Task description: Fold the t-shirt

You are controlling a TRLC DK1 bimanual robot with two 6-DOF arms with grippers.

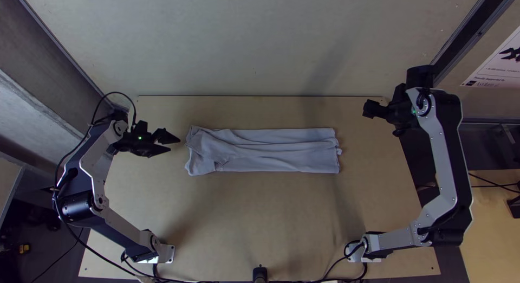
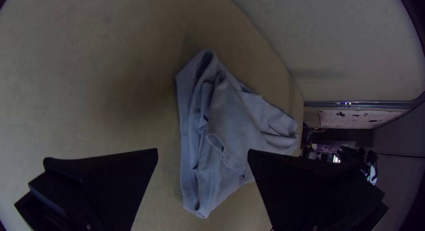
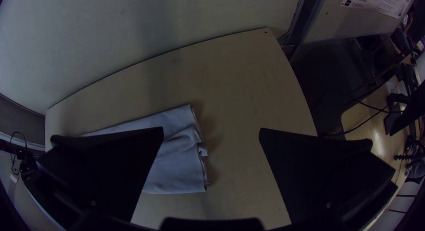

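1. The top view looked steeply down from high over the near edge of the table [image 1: 260,223], well back from the t-shirt [image 1: 265,158].
2. The left wrist view looked down and right from the left arm [image 1: 123,229], near the t-shirt's left end.
3. The right wrist view looked down from the right arm [image 1: 441,163], farther from the t-shirt.
4. All three shared the table, t-shirt and far wall [image 1: 244,44].

A printed sheet [image 1: 498,69] sits near two o'clock, a wooden side table [image 1: 490,226] at four, a small yellow object [image 1: 24,249] at eight.
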